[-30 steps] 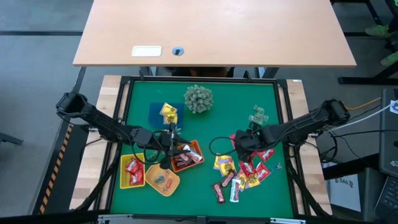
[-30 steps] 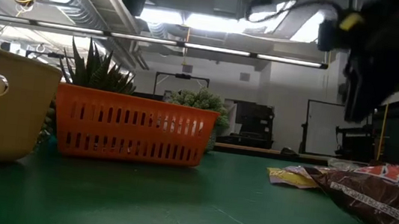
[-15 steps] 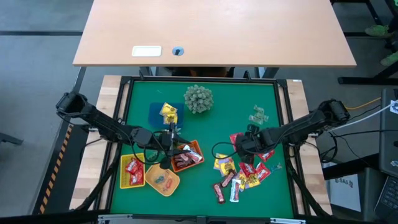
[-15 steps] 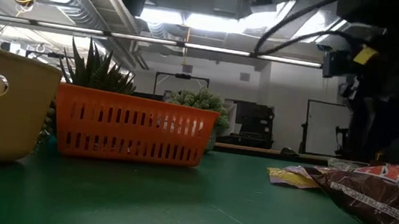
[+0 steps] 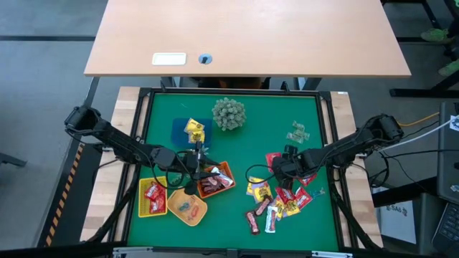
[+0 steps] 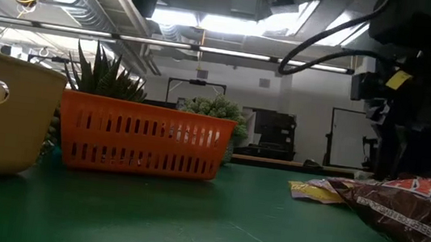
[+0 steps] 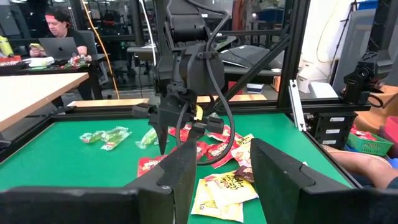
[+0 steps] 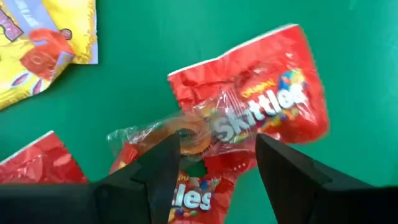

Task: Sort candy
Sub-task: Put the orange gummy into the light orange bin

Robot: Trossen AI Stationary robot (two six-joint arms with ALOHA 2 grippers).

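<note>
The right claw (image 5: 282, 169) is poised over the loose candy pile (image 5: 278, 199) on the right half of the green worktop (image 5: 272, 125), at the pile's upper edge. Its fingers (image 8: 158, 167) are about half open and nothing is held. Directly beneath the gap between them a clear-wrapped sweet (image 8: 177, 135) is seen lying across a red Skittles packet (image 8: 261, 106); a second red packet (image 8: 189, 186) lies partly under the same sweet, and a yellow packet (image 8: 46, 40) lies well off to one side. Whether the fingertips touch the wrappers cannot be told.

The left claw (image 5: 195, 170) is held above the orange tray (image 5: 226, 171), which contains red and dark sweets. Its fingers (image 7: 180, 171) stand apart, with nothing between them. From the left wrist view the right claw (image 7: 178, 127) is seen hanging point-down over red and yellow packets (image 7: 214, 186).

A yellow tray (image 5: 145, 209) of red packets and a tan tray (image 5: 201, 209) with a few sweets are set just beside the orange one. A yellow packet (image 5: 193, 129) lies on a blue mat (image 5: 179, 131), near the plant ball (image 5: 228, 113). A few greenish pieces (image 5: 297, 132) lie apart near the worktop's right edge. In the low view a brown bar (image 6: 413, 210) fills the right foreground.
</note>
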